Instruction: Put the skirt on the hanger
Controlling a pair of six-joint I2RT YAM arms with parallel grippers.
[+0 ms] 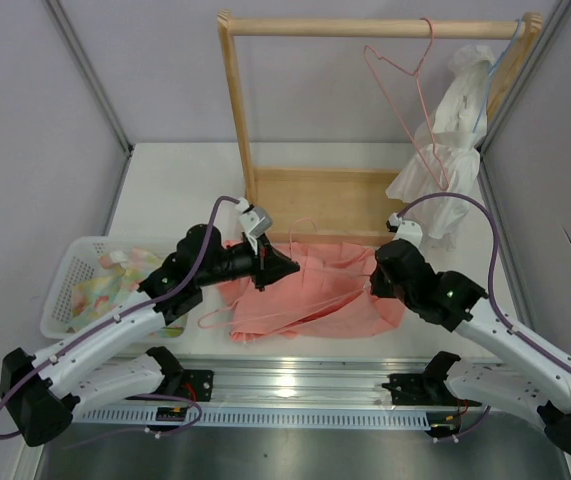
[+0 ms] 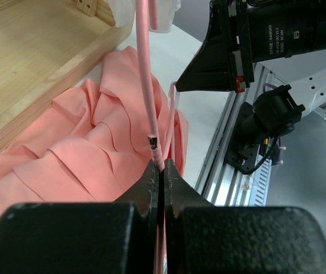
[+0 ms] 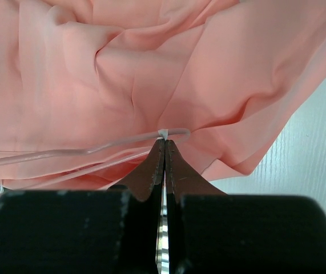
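The salmon-pink pleated skirt lies crumpled on the table in front of the rack. The thin pink wire hanger is held above it, with its long bar towards the near edge. My left gripper is shut on the hanger's twisted neck, over the pleats. At the skirt's right side, my right gripper is shut. Its tips pinch a small white tab where the hanger's pale wire bends, over the skirt.
A wooden rack stands behind, its base beside the skirt. On its rail hang a second pink hanger and a white garment. A white basket with pastel cloth sits at the left. A metal rail runs along the near edge.
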